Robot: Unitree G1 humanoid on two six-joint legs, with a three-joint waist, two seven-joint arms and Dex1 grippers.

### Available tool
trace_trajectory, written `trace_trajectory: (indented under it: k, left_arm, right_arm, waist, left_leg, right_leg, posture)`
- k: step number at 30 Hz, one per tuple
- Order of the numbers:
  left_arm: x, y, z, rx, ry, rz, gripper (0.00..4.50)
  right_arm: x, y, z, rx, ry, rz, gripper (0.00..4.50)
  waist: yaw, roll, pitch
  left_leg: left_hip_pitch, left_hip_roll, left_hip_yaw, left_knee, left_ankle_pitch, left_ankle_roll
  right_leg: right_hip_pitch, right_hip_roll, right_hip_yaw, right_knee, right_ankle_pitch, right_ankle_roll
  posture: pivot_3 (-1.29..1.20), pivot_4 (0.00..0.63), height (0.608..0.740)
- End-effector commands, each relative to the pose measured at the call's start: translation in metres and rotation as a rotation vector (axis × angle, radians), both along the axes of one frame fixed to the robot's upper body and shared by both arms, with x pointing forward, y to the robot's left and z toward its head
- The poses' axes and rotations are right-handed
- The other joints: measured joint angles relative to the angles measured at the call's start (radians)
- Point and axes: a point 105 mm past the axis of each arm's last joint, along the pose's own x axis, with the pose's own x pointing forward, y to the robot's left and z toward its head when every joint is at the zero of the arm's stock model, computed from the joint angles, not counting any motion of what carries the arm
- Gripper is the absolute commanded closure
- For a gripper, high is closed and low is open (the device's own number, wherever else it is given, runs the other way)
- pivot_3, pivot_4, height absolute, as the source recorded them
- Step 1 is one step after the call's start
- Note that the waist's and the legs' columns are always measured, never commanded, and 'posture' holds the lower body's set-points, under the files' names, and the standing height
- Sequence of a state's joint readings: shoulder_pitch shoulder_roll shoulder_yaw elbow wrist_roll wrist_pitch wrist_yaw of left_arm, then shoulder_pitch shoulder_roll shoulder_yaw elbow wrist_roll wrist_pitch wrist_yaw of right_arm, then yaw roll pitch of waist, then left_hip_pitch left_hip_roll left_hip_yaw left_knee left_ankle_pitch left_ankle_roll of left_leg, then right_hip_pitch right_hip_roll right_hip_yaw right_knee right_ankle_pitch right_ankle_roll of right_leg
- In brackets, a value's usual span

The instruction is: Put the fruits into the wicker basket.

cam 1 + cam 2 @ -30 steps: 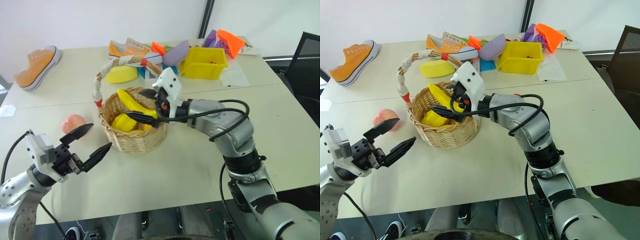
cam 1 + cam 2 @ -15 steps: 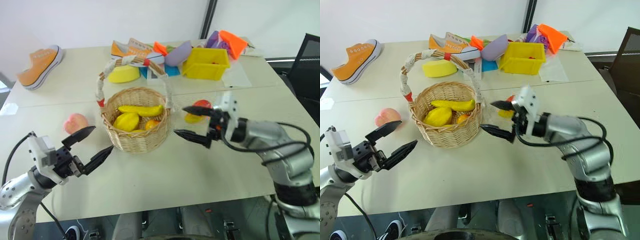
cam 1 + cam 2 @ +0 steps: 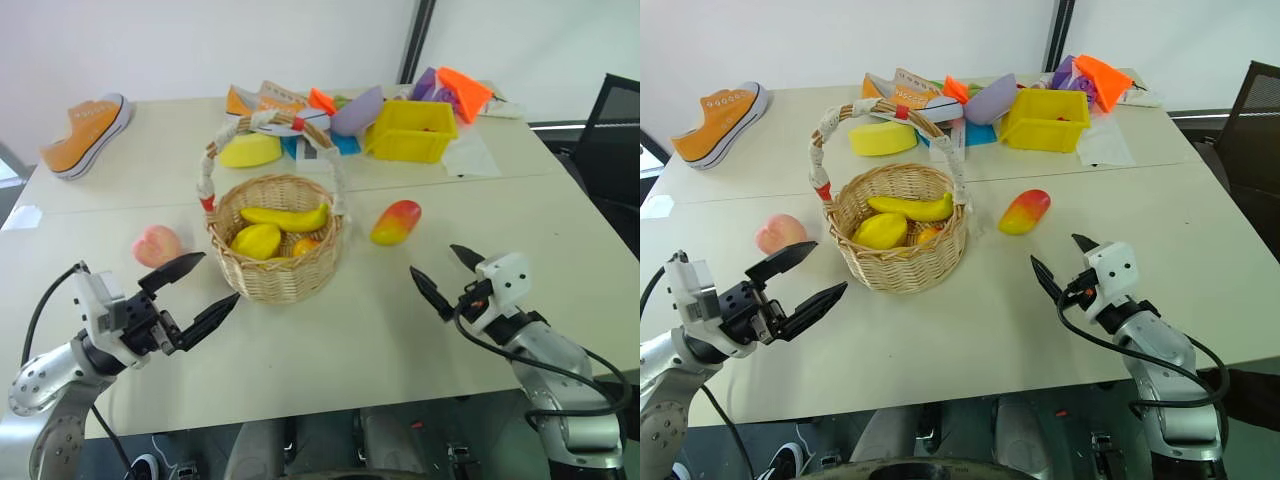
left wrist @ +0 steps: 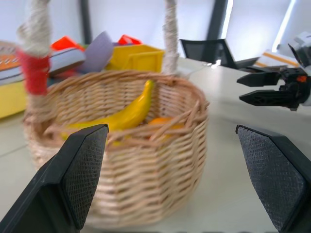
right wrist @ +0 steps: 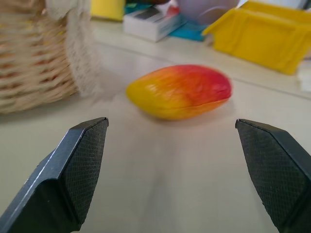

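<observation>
The mango (image 3: 396, 221) lies on its side on the bare counter (image 3: 330, 350), just beside the wicker basket (image 3: 278, 250) on the robot's right. It looks like a smooth, hard, light toy, likely to roll or squirt out of a pinch near its tapered ends; across the fat middle seems the safest hold. The peach (image 3: 157, 245), round and probably just as slick, sits on the counter near the basket's other side and wants a grip across its widest part. A banana (image 3: 285, 218) and other yellow fruit already rest inside the basket. The right tool (image 3: 448, 272) is released, spread wide and empty, facing the mango. The left tool (image 3: 190, 293) is likewise spread and empty, near the peach.
</observation>
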State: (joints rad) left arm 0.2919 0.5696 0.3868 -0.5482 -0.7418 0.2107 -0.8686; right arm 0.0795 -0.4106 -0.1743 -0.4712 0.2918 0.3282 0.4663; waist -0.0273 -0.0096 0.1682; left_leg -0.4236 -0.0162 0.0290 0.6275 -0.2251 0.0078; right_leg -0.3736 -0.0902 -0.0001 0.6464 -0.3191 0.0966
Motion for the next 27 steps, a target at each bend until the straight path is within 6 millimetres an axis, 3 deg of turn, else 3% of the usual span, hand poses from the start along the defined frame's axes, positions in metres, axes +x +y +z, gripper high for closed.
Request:
trace_trajectory:
  k: [1,7,11,14,22,27]
  left_arm:
    - [-0.001,0.002,0.004,0.014,-0.016,0.000,0.00]
    - [0.000,0.001,0.003,0.006,-0.017,0.012,0.00]
    - [-0.003,0.000,0.002,0.002,-0.017,0.015,0.00]
    - [-0.010,-0.003,0.005,0.012,-0.038,-0.019,0.00]
    - [-0.019,-0.009,0.017,0.033,-0.039,-0.096,0.00]
    - [-0.020,-0.016,0.023,-0.015,-0.033,-0.130,0.00]
  right_arm:
    - [0.013,0.015,0.018,0.043,-0.033,0.023,0.12]
    - [0.046,0.031,0.031,0.129,0.108,-0.028,0.12]
    - [0.065,0.040,0.049,0.081,0.164,-0.057,0.12]
    - [0.077,0.034,0.050,0.050,0.239,-0.163,0.12]
    - [0.089,0.030,0.047,0.050,0.365,-0.258,0.12]
    - [0.094,0.038,0.041,0.108,0.438,-0.269,0.12]
  waist:
    - [0.005,0.000,0.000]
    - [0.013,0.000,0.000]
    - [0.010,0.000,0.000]
    - [0.009,0.000,0.000]
    - [0.006,0.001,0.000]
    - [0.003,0.001,0.000]
  left_leg:
    - [0.000,0.000,0.000,0.000,0.000,0.000]
    - [-0.002,0.001,0.000,0.000,0.000,0.000]
    - [-0.002,0.001,0.000,0.000,0.000,0.000]
    - [-0.003,0.001,0.000,-0.001,0.000,0.000]
    - [-0.005,0.001,0.000,-0.003,0.000,0.000]
    - [-0.005,0.001,0.001,-0.003,0.000,0.000]
  right_leg:
    - [0.000,0.000,0.000,0.000,0.000,0.000]
    - [-0.003,0.000,-0.001,0.000,0.000,0.000]
    - [-0.003,0.000,-0.001,0.000,0.000,0.000]
    - [-0.005,0.000,-0.001,0.001,0.000,0.000]
    - [-0.007,0.000,-0.001,0.001,0.000,0.000]
    - [-0.007,0.000,-0.001,0.001,0.001,0.001]
  posture:
    - [0.00,0.150,0.740]
    - [0.00,0.150,0.740]
    - [0.00,0.150,0.740]
    - [0.00,0.150,0.740]
    - [0.00,0.150,0.740]
    - [0.00,0.150,0.740]
